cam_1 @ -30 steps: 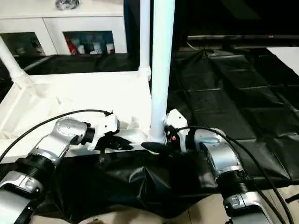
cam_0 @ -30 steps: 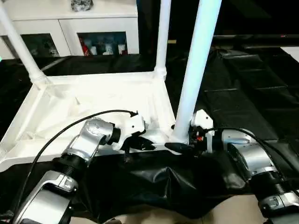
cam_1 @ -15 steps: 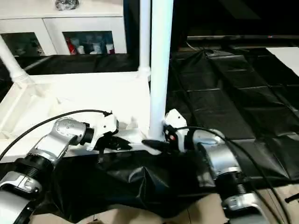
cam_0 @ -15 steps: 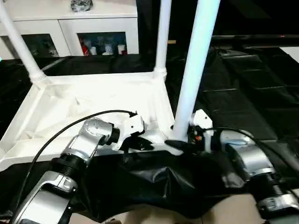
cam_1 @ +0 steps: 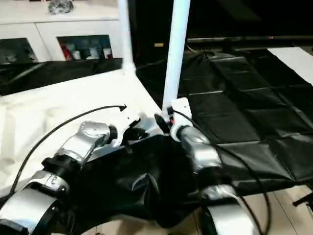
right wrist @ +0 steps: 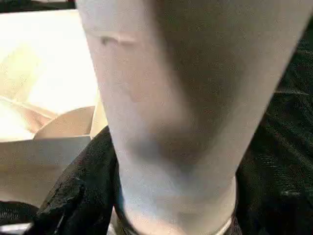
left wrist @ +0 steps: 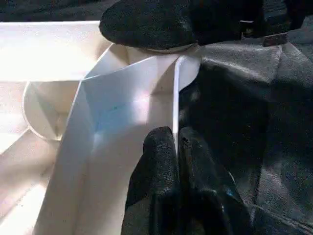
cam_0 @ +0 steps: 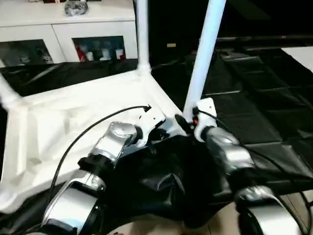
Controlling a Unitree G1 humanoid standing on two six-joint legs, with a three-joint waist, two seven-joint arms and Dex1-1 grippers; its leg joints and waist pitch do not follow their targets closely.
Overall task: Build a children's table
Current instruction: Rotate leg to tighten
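While the tabletop [cam_0: 73, 117] lies underside up on the black sheet [cam_0: 254, 122], my left gripper [left wrist: 176, 147] pinches its thin near rim, fingers pressed together on it. My right gripper [cam_0: 185, 125] clasps the base of the near leg [cam_0: 204, 54], seated upright in its corner socket. Two more legs [cam_0: 142, 34] stand at the far corners. White cabinet [cam_0: 73, 29] behind.

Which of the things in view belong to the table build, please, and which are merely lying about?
Job:
tabletop
near leg
far leg
left pincer, shut on the tabletop's rim
right pincer

Lying about:
cabinet
black sheet
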